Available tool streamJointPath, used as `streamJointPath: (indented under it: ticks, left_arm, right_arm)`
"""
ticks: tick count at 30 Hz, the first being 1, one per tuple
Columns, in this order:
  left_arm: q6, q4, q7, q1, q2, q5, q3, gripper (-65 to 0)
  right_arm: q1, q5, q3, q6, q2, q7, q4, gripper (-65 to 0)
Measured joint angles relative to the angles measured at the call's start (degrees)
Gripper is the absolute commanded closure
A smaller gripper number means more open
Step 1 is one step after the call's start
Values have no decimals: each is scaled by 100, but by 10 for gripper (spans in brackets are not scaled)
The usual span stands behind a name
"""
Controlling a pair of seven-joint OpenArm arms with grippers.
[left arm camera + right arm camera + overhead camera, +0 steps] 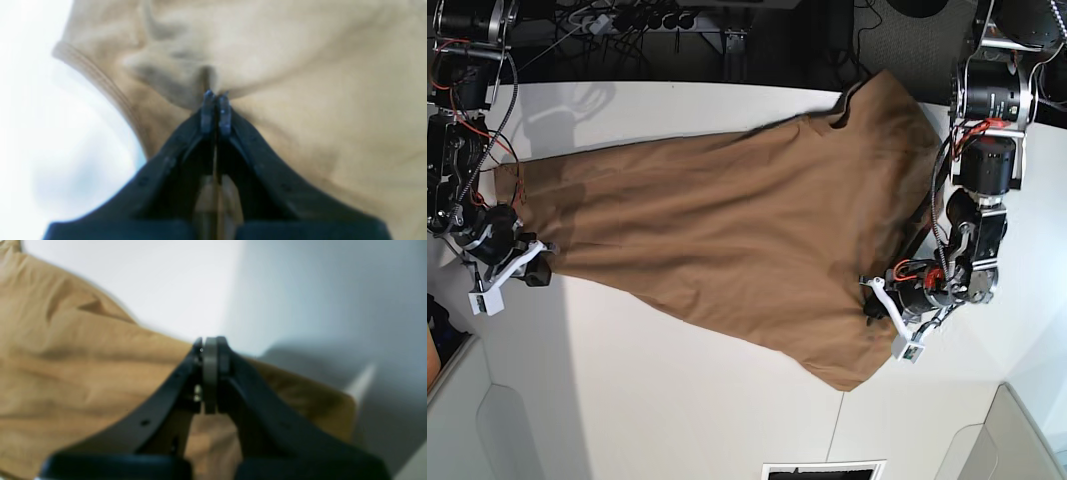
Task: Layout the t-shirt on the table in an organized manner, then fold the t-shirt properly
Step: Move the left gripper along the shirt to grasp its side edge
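Note:
The tan t-shirt (727, 220) lies stretched across the white table (677, 400), wrinkled, its collar toward the right of the base view. My left gripper (873, 300) sits at the shirt's near right edge. In the left wrist view the left gripper (216, 98) is shut, pinching a small fold of the t-shirt (317, 83) beside the ribbed collar (90, 70). My right gripper (535, 270) is at the shirt's left end. The right wrist view shows the right gripper (210, 345) shut at the edge of the t-shirt (83, 366), with bare table (150, 280) beyond.
Cables and a power strip (627, 18) run along the far edge of the table. A thin dark seam (837, 430) crosses the near part. Grey panels (517, 430) stand at the near corners, and a vent (822, 470) sits at the bottom edge.

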Motion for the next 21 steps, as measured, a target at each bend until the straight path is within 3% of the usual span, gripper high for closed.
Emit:
streamJointPath:
  ticks: [3, 7, 9, 10, 12, 15, 17, 21]
  left_arm:
    - [221, -527, -72, -518, 238, 267, 404, 0]
    - [249, -870, 55, -955, 426, 264, 1047, 0]
    - [138, -828, 492, -1064, 442, 63, 1185, -1]
    - [-20, -739, 776, -1080, 402, -201, 1180, -36]
    - [-498, -420, 1215, -1071, 208, -1049, 1185, -83]
    - [-1051, 321, 1711, -997, -221, -2516, 1187, -83]
    - [-1080, 837, 1963, -859, -520, -2997, 1174, -83]
    - [-1082, 1635, 2109, -83, -957, -3180, 1189, -83]
  right_arm:
    - [0, 107, -2, 0, -2, 4, 2, 0]
    - [0, 144, 0, 0, -2, 7, 2, 0]
    - [0, 146, 0, 0, -2, 7, 2, 0]
    - [-2, 140, 0, -2, -2, 0, 2, 0]
    - [-2, 131, 0, -2, -2, -35, 2, 0]
    - [-4, 236, 0, 114, -2, -306, 37, 0]
    - [-33, 457, -2, 192, -2, -581, 133, 0]
    - [-376, 566, 0, 221, -2, -634, 640, 0]
